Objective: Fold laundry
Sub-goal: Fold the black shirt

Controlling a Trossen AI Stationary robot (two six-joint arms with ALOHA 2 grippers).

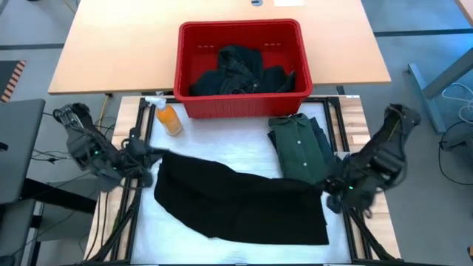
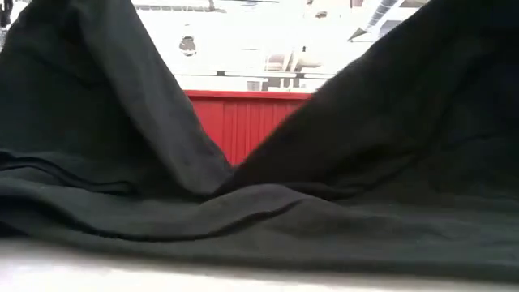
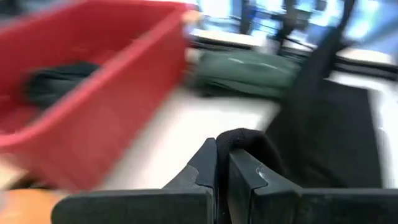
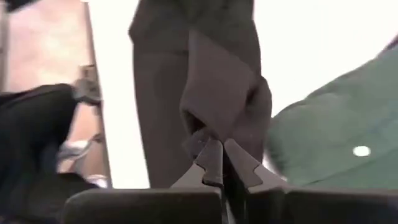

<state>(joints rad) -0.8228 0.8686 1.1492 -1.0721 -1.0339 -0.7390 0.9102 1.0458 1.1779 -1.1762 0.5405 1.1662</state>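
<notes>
White surface carries the work: both jaws are pinched on corners of the black cloth, left gripper and right gripper stretching it. One green shirt lies folded; more laundry waits in the basket.

No text, label, brand, number or sign can be read anywhere.

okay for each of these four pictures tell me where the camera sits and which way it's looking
High: overhead, straight down; both arms, black garment, red basket, folded green shirt.
Low: table height, level; black cloth, basket wall; no robot parts.
Left wrist: left gripper shut on cloth.
Right wrist: right gripper shut on cloth.
Shared: all four show the black garment.
</notes>
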